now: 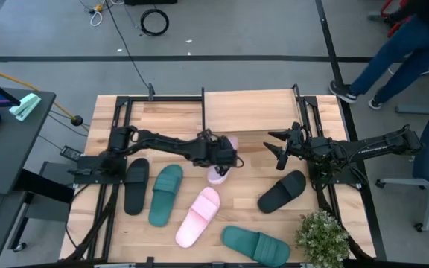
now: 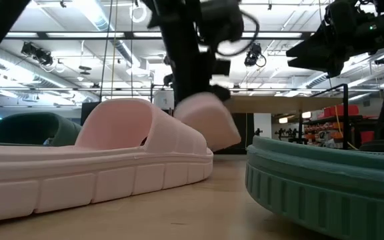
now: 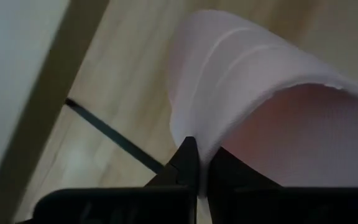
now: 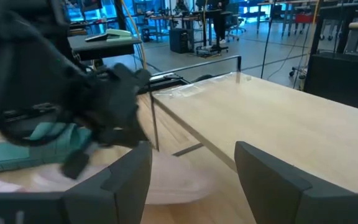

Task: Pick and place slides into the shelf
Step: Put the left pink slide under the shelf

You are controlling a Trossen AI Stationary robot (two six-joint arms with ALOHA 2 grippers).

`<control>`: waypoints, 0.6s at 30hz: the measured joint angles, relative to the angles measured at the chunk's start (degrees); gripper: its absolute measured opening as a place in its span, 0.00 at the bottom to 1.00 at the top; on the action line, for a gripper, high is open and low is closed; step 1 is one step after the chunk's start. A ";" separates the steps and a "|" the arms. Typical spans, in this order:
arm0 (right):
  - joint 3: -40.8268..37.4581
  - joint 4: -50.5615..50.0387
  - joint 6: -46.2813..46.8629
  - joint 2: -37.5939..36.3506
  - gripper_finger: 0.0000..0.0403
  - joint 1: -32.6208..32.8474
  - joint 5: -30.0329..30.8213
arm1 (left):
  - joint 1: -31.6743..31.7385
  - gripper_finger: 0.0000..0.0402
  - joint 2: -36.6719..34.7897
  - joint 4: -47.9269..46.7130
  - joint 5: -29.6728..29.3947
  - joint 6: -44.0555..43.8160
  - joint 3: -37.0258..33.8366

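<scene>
My left gripper is shut on a pale pink slide in front of the shelf, a low rack with a light plank top and black frame. In the low view that slide hangs under the gripper. The second pink slide lies sole down on the table, as do two teal slides and two black ones. My right gripper hovers open to the right of the held slide, above the table, with the shelf top ahead of it. My left gripper pinches the pale pink slide between its two fingers at the edge of a curved pink wall, apparently the wide strap. The fingers come from above, slanting from the table's left. The slide hangs tilted below them, off the table in the low view.
A potted plant stands at the table's near right corner. The shelf's thin black frame runs close beside the held slide. A person's legs show on the floor beyond the far right corner. Bare wood lies between shelf and slides.
</scene>
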 joint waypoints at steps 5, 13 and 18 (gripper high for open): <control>0.00 0.00 -0.03 0.02 0.59 0.00 -0.01 | 4.00 0.06 1.94 1.23 -0.93 -0.03 0.11; 0.00 0.00 -0.05 0.00 0.59 0.00 0.01 | 6.69 0.06 1.76 4.41 0.76 -0.98 0.23; 0.00 0.00 -0.08 0.02 0.59 0.00 0.00 | 5.60 0.24 2.31 5.16 0.30 2.94 0.89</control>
